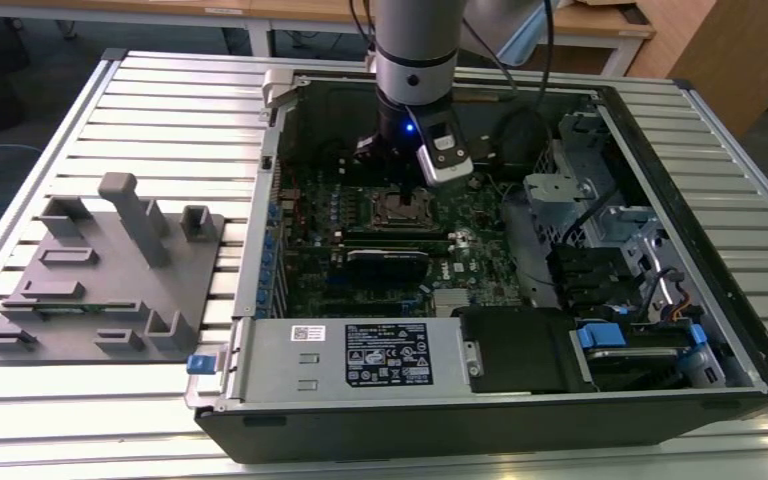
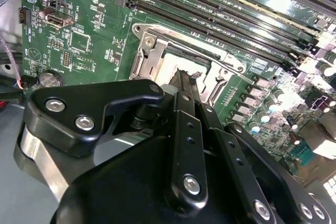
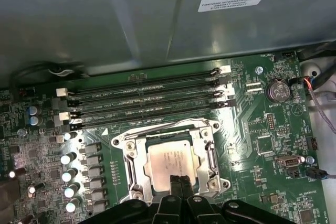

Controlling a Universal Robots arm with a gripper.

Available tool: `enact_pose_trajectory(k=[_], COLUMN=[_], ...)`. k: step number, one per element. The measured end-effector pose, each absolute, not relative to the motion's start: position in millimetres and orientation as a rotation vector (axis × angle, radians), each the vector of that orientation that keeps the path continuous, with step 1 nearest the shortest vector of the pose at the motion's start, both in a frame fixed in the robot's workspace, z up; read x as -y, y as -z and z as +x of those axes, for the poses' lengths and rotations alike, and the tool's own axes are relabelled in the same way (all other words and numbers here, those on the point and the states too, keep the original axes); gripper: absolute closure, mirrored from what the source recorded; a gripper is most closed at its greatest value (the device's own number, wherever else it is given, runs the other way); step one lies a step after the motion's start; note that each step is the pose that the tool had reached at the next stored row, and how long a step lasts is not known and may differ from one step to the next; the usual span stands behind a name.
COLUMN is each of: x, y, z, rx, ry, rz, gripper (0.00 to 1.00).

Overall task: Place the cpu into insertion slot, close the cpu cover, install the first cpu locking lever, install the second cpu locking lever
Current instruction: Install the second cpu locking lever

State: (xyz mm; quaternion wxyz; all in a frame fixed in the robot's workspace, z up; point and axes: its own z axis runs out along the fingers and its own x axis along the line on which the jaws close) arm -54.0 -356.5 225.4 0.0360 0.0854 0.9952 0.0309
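Grey fixture block [image 1: 104,275] sits on the slatted table [image 1: 171,110] at the exterior view's left, and to its right your arm stands inside the open computer case [image 1: 518,400], over the green motherboard [image 1: 357,270]. In the first wrist view the cpu [image 3: 169,162] lies flat in the insertion slot [image 3: 128,153], framed by the cpu cover [image 3: 207,142]. Your gripper [image 3: 181,182] has its fingers [image 3: 176,184] drawn together, holding nothing, their tips at the chip's near edge, seemingly touching or just above it. Judging the cover step to be in hand, press straight down, gently, so the chip stays seated squarely.
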Motion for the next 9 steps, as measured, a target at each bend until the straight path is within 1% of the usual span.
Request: enact_pose_trajectory(k=[9], x=[356.5], y=[-228.5], z=[-54.0], rx=[-3.057], ry=[-0.095], rz=[0.262], gripper=[0.9])
